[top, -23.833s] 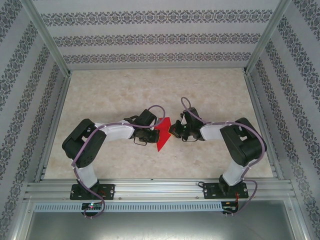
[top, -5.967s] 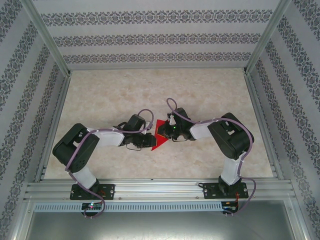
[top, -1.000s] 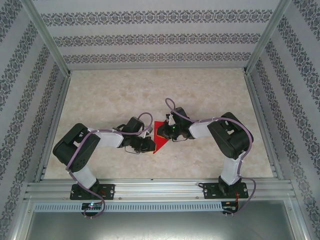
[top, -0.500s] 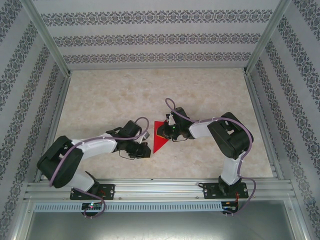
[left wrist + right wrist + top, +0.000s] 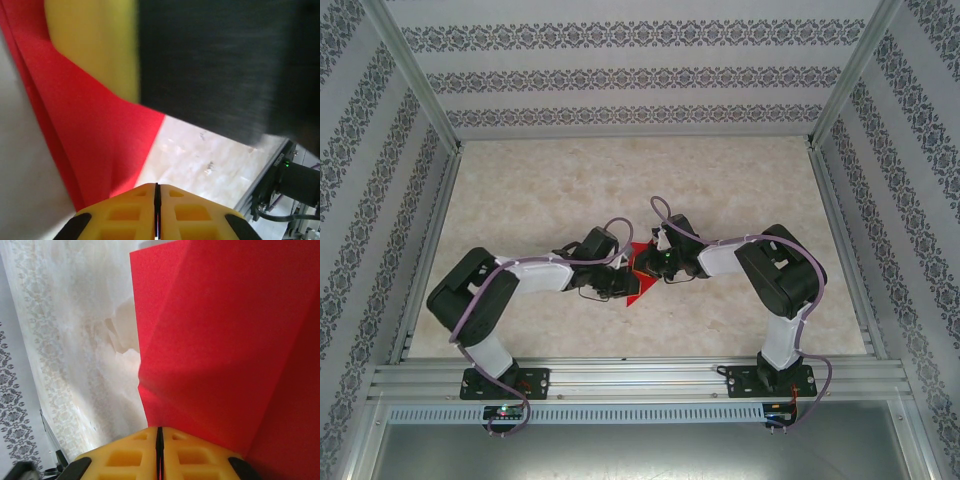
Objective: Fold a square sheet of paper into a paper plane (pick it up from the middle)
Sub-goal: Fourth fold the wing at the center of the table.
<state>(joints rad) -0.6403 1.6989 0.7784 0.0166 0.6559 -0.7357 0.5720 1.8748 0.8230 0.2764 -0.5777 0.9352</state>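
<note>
At mid-table overhead, left gripper and right gripper meet over red paper (wrist views show both jaw pairs closed).

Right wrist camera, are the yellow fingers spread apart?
No, the yellow fingers of the right gripper meet along a thin dark seam at the red paper.

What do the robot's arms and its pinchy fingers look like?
Both arms, left and right, have chunky black joints and white middle parts, with a purple cable looping along each. The fingers are yellow, with little square pockets moulded in.
</note>
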